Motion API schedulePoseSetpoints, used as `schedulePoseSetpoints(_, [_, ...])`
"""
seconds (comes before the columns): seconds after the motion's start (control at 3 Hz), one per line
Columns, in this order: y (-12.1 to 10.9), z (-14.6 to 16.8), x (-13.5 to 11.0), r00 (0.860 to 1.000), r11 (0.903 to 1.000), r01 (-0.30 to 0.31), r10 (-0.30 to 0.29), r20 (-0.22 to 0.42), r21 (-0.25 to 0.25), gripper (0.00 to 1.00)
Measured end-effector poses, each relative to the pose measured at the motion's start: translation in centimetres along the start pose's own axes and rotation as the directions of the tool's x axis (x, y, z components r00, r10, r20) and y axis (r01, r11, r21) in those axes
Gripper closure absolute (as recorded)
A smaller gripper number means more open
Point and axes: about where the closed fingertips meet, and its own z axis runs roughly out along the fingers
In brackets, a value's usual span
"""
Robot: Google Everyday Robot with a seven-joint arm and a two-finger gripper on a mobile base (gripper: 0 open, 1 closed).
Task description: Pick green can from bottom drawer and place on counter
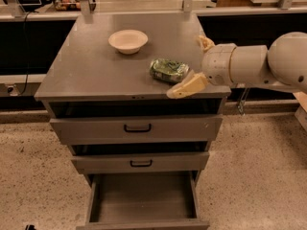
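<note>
Green can (pixel 169 70) is lying on its side on the counter (pixel 96 75), toward the front-right corner; bottom drawer (pixel 142 198) is standing pulled out.
Gripper (pixel 196 64) is hovering at the counter's right edge, just beside the can, jaws spread wide and pinching nothing. Can is looking thin-walled, dented and shiny: judging it light, slick, easily crushed and prone to rolling if nudged. A gentle hold across the mid-body, on the curved sides, is seeming safest. Cream bowl (pixel 127 40) is sitting well apart, toward the back edge.
</note>
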Motion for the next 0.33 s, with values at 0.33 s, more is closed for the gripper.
schedulePoseSetpoints(0.33, [0.08, -0.01, -0.23, 1.0, 1.0, 0.01, -0.01, 0.002, 0.001, 0.0])
